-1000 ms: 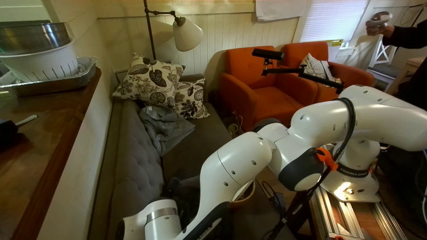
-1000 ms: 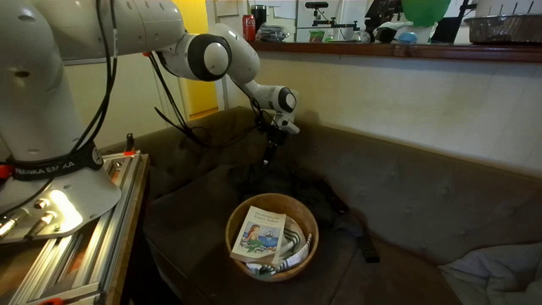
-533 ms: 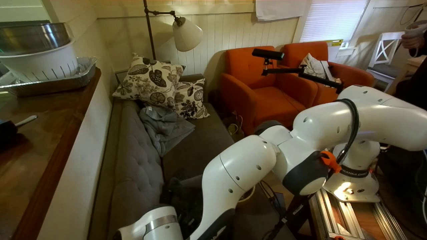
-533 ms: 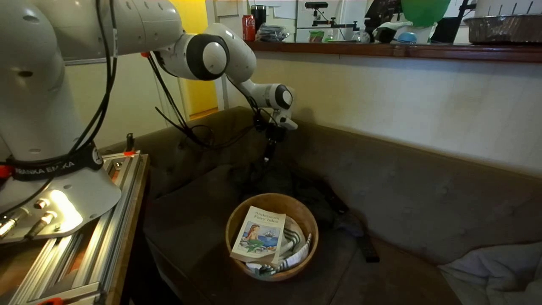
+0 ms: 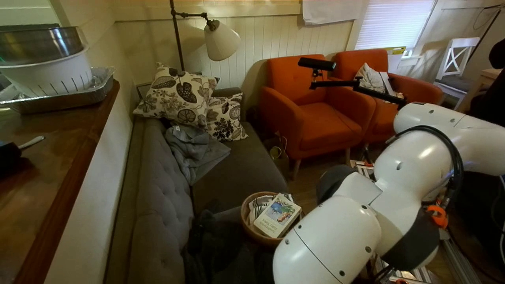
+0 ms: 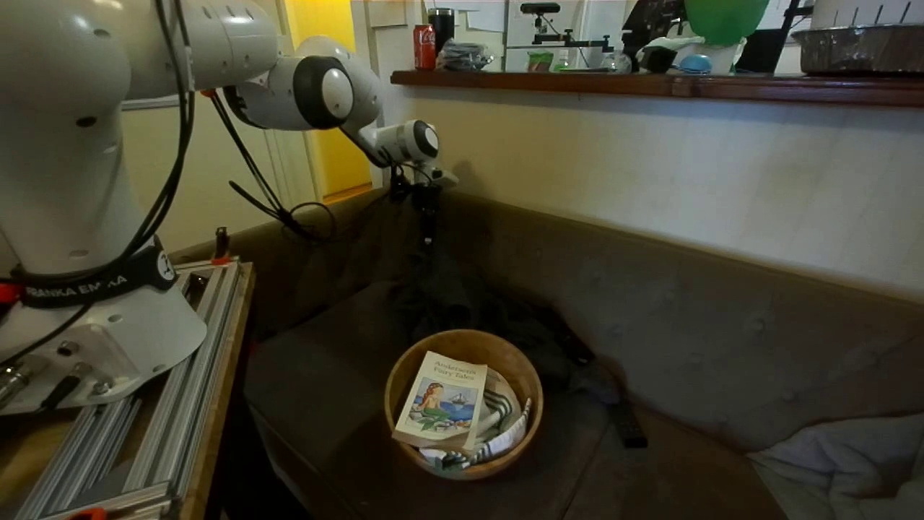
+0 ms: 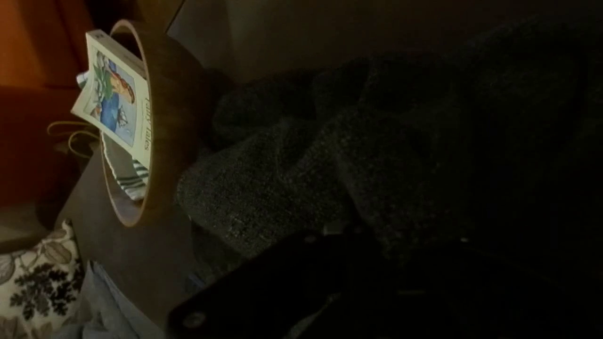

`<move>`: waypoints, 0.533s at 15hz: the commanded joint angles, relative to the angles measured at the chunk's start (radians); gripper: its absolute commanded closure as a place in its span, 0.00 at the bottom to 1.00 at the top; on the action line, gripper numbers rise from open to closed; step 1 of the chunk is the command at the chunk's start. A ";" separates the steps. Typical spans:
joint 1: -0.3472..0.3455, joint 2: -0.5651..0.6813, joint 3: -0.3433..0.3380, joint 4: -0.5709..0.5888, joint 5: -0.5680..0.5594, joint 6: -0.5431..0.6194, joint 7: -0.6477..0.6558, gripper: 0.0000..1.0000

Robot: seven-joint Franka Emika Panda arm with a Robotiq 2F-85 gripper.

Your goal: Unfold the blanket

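Blanket [image 7: 264, 188], dark and bunched, lies on the sofa [image 6: 686, 303], midway across an exterior view. At the left stands the arm [image 6: 58, 159], reaching over toward the sofa's corner. Next comes the claw [image 6: 428, 240], tips down at the blanket's far end; it is nearly shut, pinching the blanket. In the wrist view, dark folds run right up to it. Further right, just beside the blanket and nearer the camera, a bowl [image 6: 498, 350] sits upright on the sofa, holding a book [image 6: 442, 401], cover up and tilted over the rim, and a striped cloth [image 6: 509, 433] partly under it. Past the bowl lies a remote [image 6: 628, 425], then, at the right edge, a grey throw [image 6: 852, 462], partly out of view.
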 commanded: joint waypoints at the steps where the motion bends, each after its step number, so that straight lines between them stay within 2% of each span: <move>1: 0.070 0.005 -0.032 0.046 -0.060 -0.010 -0.137 0.99; 4: 0.116 0.011 -0.068 0.069 -0.106 -0.016 -0.259 0.99; 5: 0.125 0.010 -0.081 0.069 -0.124 -0.009 -0.302 0.70; 6: 0.135 0.010 -0.094 0.067 -0.141 -0.006 -0.343 0.68; 8: 0.157 0.010 -0.129 0.070 -0.186 -0.011 -0.414 0.56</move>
